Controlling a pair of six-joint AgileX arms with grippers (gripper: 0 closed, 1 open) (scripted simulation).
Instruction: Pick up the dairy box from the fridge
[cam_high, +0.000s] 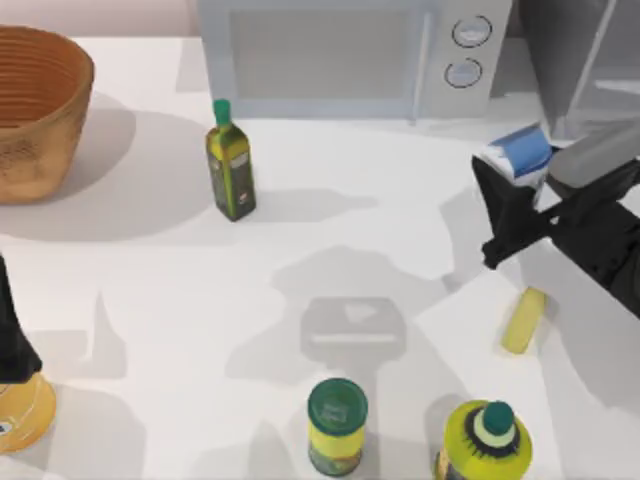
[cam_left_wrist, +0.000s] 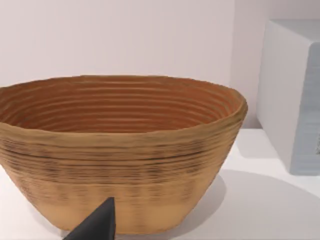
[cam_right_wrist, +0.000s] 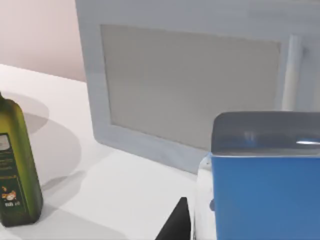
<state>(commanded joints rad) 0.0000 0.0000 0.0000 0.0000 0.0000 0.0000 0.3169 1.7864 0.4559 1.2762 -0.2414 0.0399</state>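
Where your right gripper (cam_high: 503, 195) clamps it, the dairy box (cam_high: 520, 153) looks smooth blue card (white edges), boxy against the woven basket (cam_high: 40, 110).

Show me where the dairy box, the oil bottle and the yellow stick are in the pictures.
dairy box (cam_high: 522, 152), top view, on its blue side.
oil bottle (cam_high: 231, 172), top view, on the green body under the cap.
yellow stick (cam_high: 524, 320), top view, on its middle.

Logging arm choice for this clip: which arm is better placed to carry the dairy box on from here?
Right. The right gripper sits at the dairy box, beside the fridge at the table's right. The left arm is parked at the far left edge, facing the basket.
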